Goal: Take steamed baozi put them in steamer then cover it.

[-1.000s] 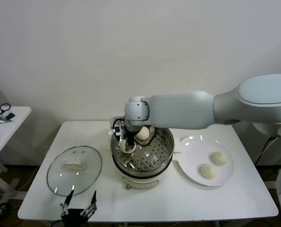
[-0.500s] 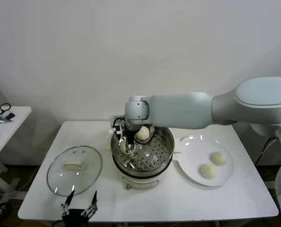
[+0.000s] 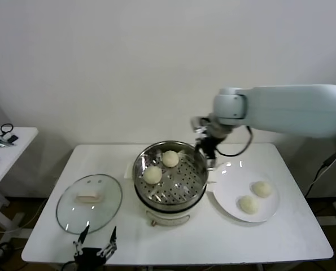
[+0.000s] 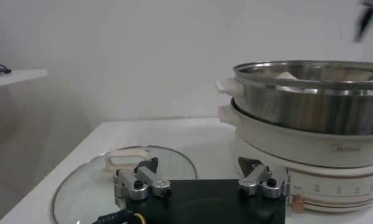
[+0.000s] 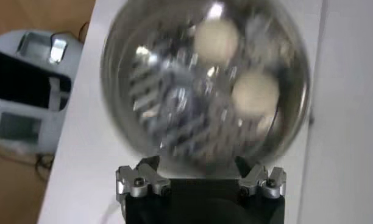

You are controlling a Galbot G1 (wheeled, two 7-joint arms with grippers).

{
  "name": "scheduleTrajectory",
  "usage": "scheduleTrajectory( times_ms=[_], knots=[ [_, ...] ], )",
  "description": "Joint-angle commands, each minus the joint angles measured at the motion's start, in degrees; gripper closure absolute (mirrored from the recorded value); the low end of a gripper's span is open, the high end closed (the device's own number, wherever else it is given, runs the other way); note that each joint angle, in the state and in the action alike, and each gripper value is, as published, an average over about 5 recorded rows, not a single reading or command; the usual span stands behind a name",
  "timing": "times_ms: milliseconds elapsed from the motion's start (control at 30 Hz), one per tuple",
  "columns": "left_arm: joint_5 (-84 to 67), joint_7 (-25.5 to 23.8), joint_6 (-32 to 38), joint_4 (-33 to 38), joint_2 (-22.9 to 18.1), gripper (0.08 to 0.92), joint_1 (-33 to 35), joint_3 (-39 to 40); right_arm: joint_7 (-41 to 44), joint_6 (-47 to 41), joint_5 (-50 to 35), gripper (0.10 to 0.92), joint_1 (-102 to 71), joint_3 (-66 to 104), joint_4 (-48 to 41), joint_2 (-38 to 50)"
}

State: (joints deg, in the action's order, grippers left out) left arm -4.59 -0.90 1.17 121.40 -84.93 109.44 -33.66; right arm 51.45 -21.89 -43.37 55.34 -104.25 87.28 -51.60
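Left wrist: steamer (image 4: 308, 115) base w/ faint logo, unreadable.

White arm (image 3: 292, 110), black cabled wrist (image 3: 208, 141)

My white table (image 3: 173, 237) carried the cover (image 3: 88, 202), the steamer (image 3: 170, 180) and a white plate (image 3: 230, 183).

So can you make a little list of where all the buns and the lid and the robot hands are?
Buns in steamer: two baozi on the tray of the steamer
Buns on plate: two on the white plate
Cover: flat on the table, left of the steamer
Right gripper: open, empty, above the steamer's far right rim
Left gripper: open, near the table's front edge
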Motion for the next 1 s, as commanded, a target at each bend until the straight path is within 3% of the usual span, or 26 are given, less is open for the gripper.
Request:
scheduleTrajectory(
  times_ms=[33, 500, 1000],
  knots=[
    [-0.1, 0.0, -0.4, 0.1, -0.1, 0.177, -0.2, -0.2, 3.2, 5.2, 16.3, 0.203, -8.0, -1.8, -0.1, 19.5],
    [-0.2, 0.1, -0.1, -1.6, -0.5, 0.177, -0.5, -0.7, 1.2, 4.4, 24.0, 0.203, -29.9, 14.6, -10.1, 16.5],
    [-0.2, 0.2, -0.1, -2.6, -0.5, 0.177, -0.8, -0.9, -0.9, 2.8, 25.0, 0.203, -37.3, 20.1, -11.6, 14.5]
  ],
)
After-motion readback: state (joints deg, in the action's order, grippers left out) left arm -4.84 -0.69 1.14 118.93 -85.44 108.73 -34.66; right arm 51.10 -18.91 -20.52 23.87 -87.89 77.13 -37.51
